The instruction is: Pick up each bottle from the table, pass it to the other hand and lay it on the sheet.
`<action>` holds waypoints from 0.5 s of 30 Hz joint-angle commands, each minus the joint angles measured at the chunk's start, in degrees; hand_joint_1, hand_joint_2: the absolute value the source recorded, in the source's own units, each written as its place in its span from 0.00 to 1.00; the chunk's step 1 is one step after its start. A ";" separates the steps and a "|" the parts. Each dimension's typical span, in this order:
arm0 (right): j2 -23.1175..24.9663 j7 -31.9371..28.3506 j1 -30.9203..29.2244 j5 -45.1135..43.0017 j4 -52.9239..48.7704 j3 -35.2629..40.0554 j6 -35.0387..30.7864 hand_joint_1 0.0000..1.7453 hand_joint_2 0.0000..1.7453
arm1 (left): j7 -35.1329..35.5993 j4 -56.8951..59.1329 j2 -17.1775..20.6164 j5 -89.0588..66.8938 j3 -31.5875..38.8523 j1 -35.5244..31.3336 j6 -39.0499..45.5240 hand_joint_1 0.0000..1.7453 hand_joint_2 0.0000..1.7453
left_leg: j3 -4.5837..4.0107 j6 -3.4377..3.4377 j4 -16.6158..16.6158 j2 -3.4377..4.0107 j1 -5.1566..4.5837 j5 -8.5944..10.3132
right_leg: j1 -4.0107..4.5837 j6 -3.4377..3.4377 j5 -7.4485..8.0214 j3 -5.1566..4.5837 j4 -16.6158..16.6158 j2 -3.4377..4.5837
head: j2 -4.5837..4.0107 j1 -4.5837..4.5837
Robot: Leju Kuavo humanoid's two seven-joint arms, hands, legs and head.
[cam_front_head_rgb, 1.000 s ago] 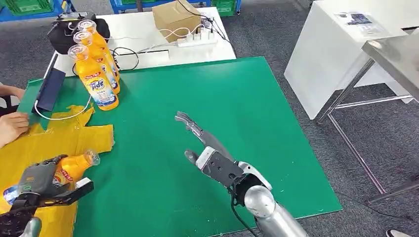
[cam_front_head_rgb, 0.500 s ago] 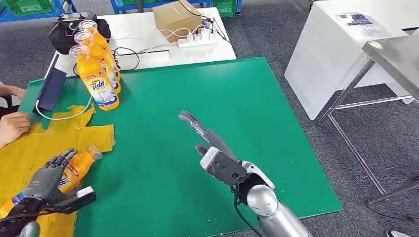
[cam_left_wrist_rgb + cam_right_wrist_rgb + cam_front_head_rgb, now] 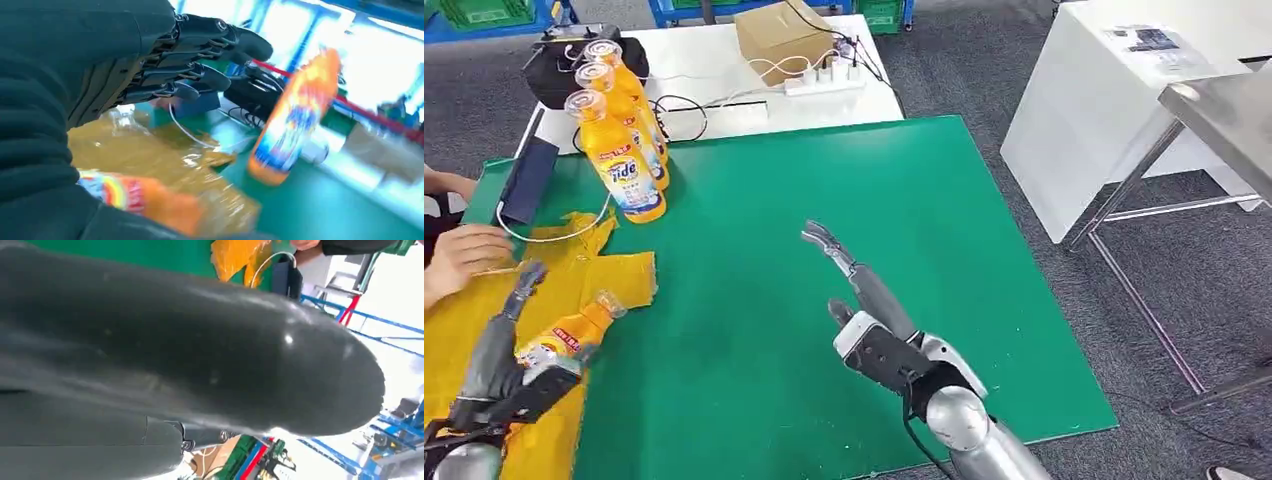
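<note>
An orange bottle (image 3: 574,330) lies on its side on the yellow sheet (image 3: 614,275), its cap toward the green mat. My left hand (image 3: 496,350) is raised well above it, fingers stretched out and apart, holding nothing. The left wrist view shows the same bottle (image 3: 140,197) lying on the sheet (image 3: 150,155) under the spread fingers (image 3: 200,80). Three more orange bottles (image 3: 619,160) stand upright in a row at the mat's far left. My right hand (image 3: 869,305) hovers flat and empty over the middle of the green mat (image 3: 844,190).
A person's hand (image 3: 464,255) rests on the sheet's far left edge. A dark blue flat device (image 3: 524,180) with a white cable lies behind the sheet. The white table behind carries a cardboard box (image 3: 779,35), a power strip (image 3: 824,78) and a black bag (image 3: 559,65).
My left hand has set the bottle down on the sheet and opened its fingers off it. My right hand has drifted slightly to the right. The person's hand moved a little further onto the sheet.
</note>
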 commanded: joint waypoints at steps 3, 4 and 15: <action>3.85 -5.80 4.55 -3.44 -3.70 -6.23 -0.63 0.00 0.00 | -3.35 -11.97 -12.91 22.00 13.46 -1.27 -16.43 0.00 0.00 | 0.06 0.09 -0.02 -0.21 -0.01 -0.03 | -0.02 -0.04 -0.05 0.06 0.00 0.01 | 0.00 0.00; 4.25 -6.83 4.71 -3.48 -4.00 -6.68 -0.85 0.00 0.00 | -2.96 -12.75 -13.05 23.89 13.09 -0.87 -19.79 0.00 0.00 | 0.20 0.16 -0.04 -0.27 -0.04 -0.09 | -0.06 -0.07 -0.11 0.18 0.01 0.09 | 0.00 0.00; 4.77 -8.79 7.44 -0.60 -6.83 -7.53 -2.04 0.00 0.00 | -4.02 -24.84 -15.19 21.26 2.09 8.04 -22.68 0.00 0.00 | 0.19 0.21 -0.03 -0.33 -0.04 -0.12 | -0.06 -0.06 -0.15 0.22 -0.02 0.01 | 0.00 0.00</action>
